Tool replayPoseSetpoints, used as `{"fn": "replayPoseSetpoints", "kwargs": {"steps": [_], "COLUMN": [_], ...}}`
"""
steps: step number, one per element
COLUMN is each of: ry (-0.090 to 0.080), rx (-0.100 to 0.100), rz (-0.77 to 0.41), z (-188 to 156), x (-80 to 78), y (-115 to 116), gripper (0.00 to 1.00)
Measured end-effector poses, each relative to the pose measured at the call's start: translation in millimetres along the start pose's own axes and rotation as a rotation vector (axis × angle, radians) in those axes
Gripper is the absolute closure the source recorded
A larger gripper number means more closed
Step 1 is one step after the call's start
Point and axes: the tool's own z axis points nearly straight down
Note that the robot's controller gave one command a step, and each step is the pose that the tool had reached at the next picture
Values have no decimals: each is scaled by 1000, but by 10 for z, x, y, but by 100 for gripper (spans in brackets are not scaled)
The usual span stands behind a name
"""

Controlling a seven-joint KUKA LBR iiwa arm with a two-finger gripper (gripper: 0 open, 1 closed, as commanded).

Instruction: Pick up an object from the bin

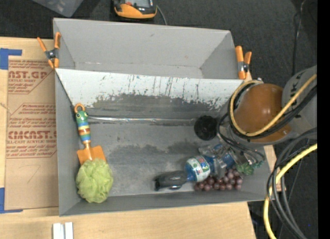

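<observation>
Camera view has the gripper at the bin's four o'clock, by a blue bottle and grapes; its opening cannot be told.

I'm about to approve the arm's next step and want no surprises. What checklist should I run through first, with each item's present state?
1. Pincer over a thing: ok. It is low in the lower right corner of the bin, by the blue-and-white bottle and the dark red grapes.
2. Something gripped: cannot tell.
3. Target apart from its neighbours: not ok. Bottle and grapes touch, and a black object lies right beside the bottle.
4. Black round cap clear of the arm: cannot tell, it sits close beside it.
5. Toy shovel and green fluffy ball out of the way: ok, both lie at the far left.
</observation>
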Motion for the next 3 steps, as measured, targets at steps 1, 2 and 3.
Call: {"fn": "replayPoseSetpoints", "kwargs": {"steps": [1, 2, 3], "ry": [-2, 9, -11], "rx": [0, -7, 5], "rz": [21, 0, -9], "z": [-894, -788, -1068], "x": [-200, -208, -238], "y": [62, 64, 27], "gripper": [100, 100, 100]}}
